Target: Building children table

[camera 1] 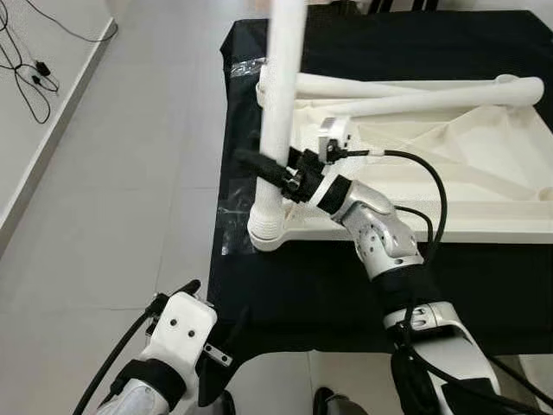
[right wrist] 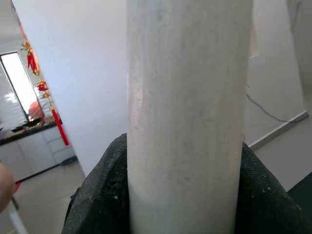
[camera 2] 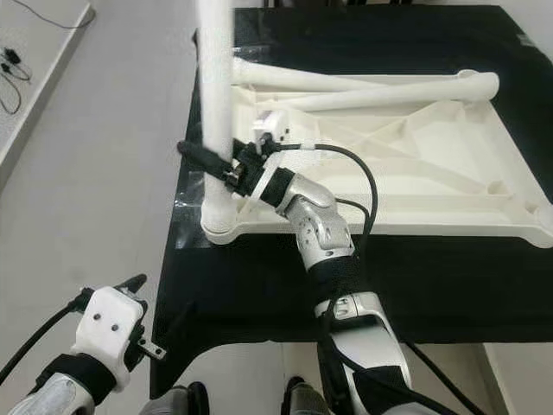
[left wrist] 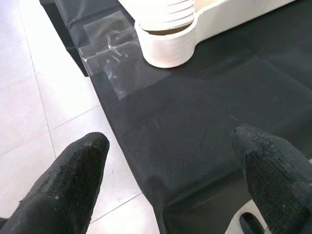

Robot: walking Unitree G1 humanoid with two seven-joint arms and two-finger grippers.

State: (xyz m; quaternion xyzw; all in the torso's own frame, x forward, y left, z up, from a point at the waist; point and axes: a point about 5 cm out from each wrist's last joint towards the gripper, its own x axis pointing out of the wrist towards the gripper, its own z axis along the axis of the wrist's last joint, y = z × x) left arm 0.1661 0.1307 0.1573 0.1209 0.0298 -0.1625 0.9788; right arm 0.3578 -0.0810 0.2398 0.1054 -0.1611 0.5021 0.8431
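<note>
An upturned white plastic tabletop [camera 1: 484, 173] lies on a black-covered table. At its near left corner a white table leg [camera 1: 281, 112] stands upright in the round socket [camera 1: 270, 232]. My right gripper [camera 1: 266, 167] is shut on this leg a little above the socket; in the right wrist view the leg [right wrist: 185, 122] sits between the black fingers [right wrist: 102, 195]. Two more white legs [camera 1: 415, 97] lie across the far side of the tabletop. My left gripper [camera 1: 186, 290] hangs open beside the table's near left corner, its fingers [left wrist: 73, 175] apart and holding nothing.
The black cloth [camera 1: 294, 294] is taped down with clear tape [camera 1: 229, 216] near the socket. Grey tiled floor [camera 1: 112, 190] stretches to the left, with black cables [camera 1: 34, 73] by the wall. The table's front edge is close to my body.
</note>
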